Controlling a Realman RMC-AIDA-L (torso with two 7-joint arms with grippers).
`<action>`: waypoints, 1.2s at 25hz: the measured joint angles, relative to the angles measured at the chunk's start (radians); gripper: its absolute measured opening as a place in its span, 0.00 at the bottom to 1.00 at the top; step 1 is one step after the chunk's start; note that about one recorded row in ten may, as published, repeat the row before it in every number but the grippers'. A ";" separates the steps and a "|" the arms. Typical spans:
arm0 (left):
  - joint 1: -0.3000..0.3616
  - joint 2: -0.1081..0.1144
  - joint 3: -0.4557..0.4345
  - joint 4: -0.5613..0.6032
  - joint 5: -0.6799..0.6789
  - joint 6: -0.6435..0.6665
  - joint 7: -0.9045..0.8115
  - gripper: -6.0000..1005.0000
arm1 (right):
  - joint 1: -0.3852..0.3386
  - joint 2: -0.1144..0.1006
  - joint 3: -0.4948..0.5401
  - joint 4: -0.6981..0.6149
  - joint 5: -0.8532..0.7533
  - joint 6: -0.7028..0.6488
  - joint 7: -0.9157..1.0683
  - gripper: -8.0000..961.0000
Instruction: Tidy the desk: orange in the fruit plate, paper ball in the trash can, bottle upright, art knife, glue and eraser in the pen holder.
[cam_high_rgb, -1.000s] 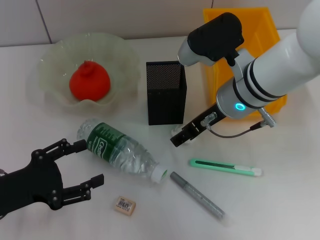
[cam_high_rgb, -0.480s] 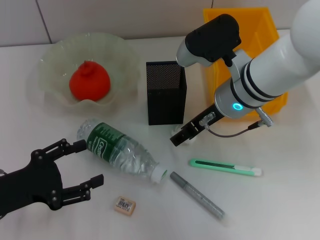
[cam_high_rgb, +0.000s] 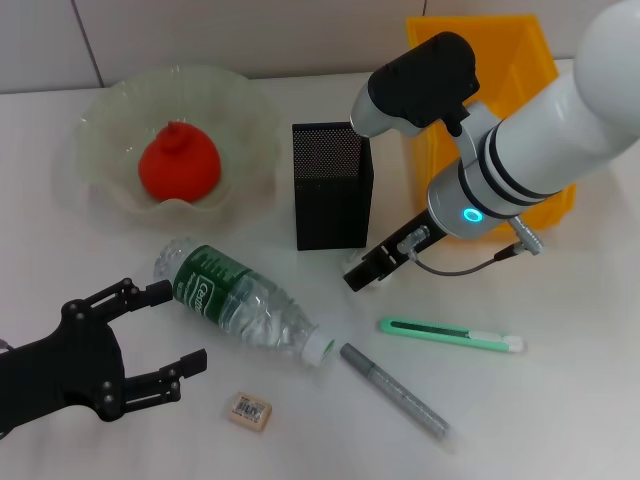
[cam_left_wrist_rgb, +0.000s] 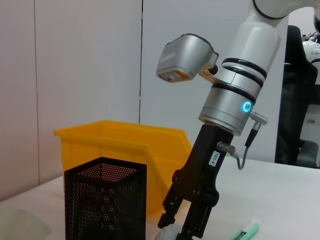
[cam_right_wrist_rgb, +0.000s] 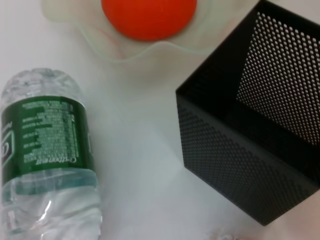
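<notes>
The orange (cam_high_rgb: 178, 160) lies in the glass fruit plate (cam_high_rgb: 100, 112). A clear bottle (cam_high_rgb: 240, 298) with a green label lies on its side, cap toward the grey glue stick (cam_high_rgb: 395, 390). Near them lie the green art knife (cam_high_rgb: 450, 335) and the eraser (cam_high_rgb: 249, 410). The black mesh pen holder (cam_high_rgb: 332, 185) stands mid-table. My right gripper (cam_high_rgb: 358, 278) is down beside the holder, shut on the white paper ball (cam_left_wrist_rgb: 167, 235), which is mostly hidden and rests on the table. My left gripper (cam_high_rgb: 180, 325) is open next to the bottle's base.
The yellow trash can (cam_high_rgb: 530, 60) stands at the back right, behind my right arm. In the right wrist view the bottle (cam_right_wrist_rgb: 45, 150), the pen holder (cam_right_wrist_rgb: 250, 150) and the plate's rim (cam_right_wrist_rgb: 165, 47) lie close together.
My right arm's upper part has shifted slightly left while its fingertips stay at the paper ball. The left arm and the objects have not moved.
</notes>
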 joint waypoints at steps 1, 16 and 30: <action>0.000 0.000 0.000 0.000 0.000 0.000 0.000 0.85 | 0.005 0.000 0.002 0.010 0.000 0.000 0.000 0.72; 0.007 0.000 0.000 0.000 0.000 0.000 0.000 0.85 | 0.019 -0.001 0.001 0.020 0.022 -0.009 -0.010 0.48; 0.004 0.001 0.000 0.004 0.000 0.016 0.001 0.85 | -0.109 -0.006 0.255 -0.370 0.085 -0.333 -0.080 0.35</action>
